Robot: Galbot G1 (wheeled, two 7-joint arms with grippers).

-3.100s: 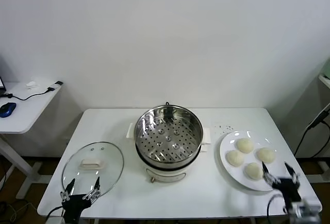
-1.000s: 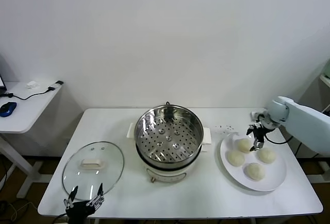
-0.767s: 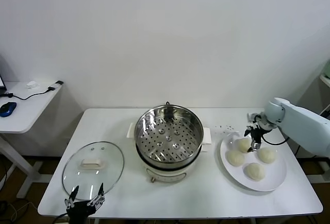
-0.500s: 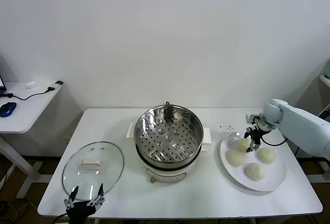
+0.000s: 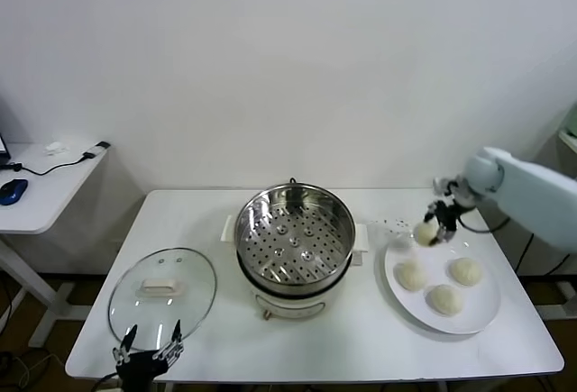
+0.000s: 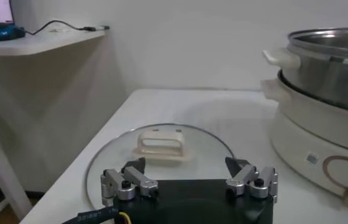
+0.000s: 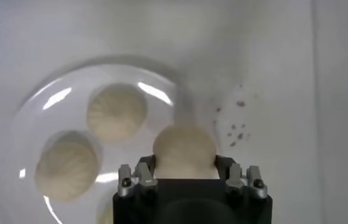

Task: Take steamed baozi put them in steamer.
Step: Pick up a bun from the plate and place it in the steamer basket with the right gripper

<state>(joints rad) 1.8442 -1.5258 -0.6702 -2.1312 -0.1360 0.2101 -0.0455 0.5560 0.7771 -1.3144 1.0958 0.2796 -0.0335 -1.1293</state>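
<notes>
Steamer (image 5: 293,241) sits mid-table (image 5: 379,338), straight ahead of me. The glass lid (image 5: 163,295) lies flat on the table to its left, and my left gripper (image 5: 144,347) hangs at the near edge just before that lid. To the steamer's right rests the plate (image 5: 482,313), three baozi (image 5: 444,298) on it. My right gripper (image 5: 436,224) is above the plate's far-left rim, a fourth bun (image 5: 424,232) between its fingers.
</notes>
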